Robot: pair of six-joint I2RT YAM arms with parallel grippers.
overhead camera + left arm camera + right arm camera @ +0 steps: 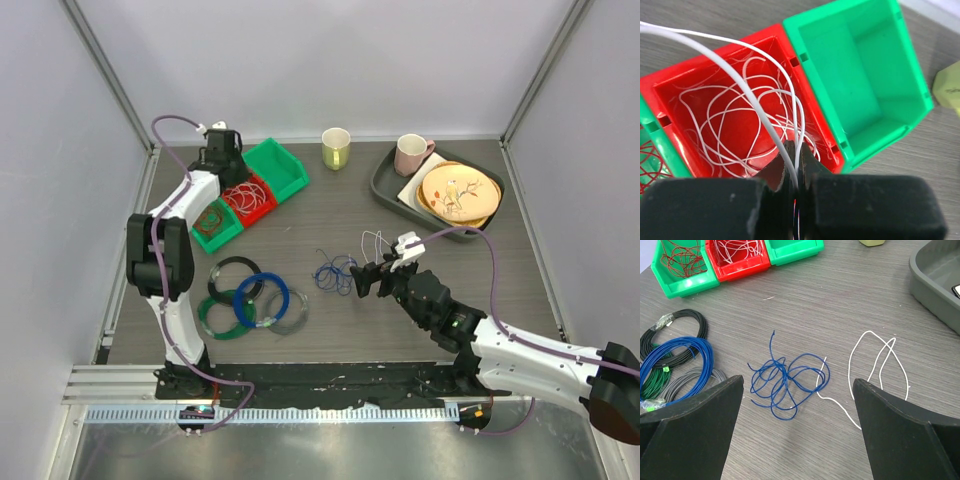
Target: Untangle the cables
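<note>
Lying between the coiled cable rings (675, 360) and the grey tray (935, 280), the blue wire tangle (782, 376) sprawls on the table (840, 300) beside a white wire (879, 360) whose long loops point away from the wide-open right gripper (798, 390); the left gripper (796, 160) pinches a white strand (740, 85) above the red bin (670, 90)

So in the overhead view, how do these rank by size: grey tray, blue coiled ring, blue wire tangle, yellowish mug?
1. grey tray
2. blue coiled ring
3. blue wire tangle
4. yellowish mug
</note>
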